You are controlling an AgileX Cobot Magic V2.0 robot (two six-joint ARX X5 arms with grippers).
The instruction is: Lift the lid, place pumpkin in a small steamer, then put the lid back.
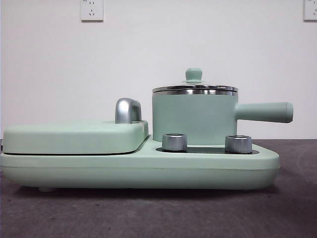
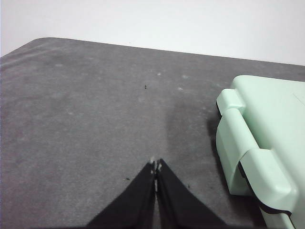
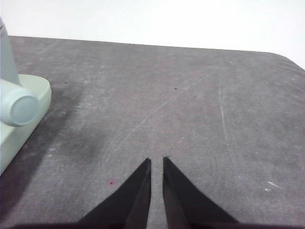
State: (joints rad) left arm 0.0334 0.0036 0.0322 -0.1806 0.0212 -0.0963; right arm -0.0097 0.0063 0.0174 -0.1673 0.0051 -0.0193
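Observation:
The small steamer stands on the right of the mint-green cooker base, its long handle pointing right. The lid rests flat on its steel rim, green knob up. The pumpkin is out of view. Neither arm shows in the front view. My left gripper hovers shut over grey table beside the cooker's corner. My right gripper is shut but for a thin slit, empty, over bare table with the steamer handle's end off to one side.
A flat griddle cover with a chrome handle fills the cooker's left half. Two metal dials stand in front of the steamer. Grey felt table surrounds the cooker, with a white wall behind.

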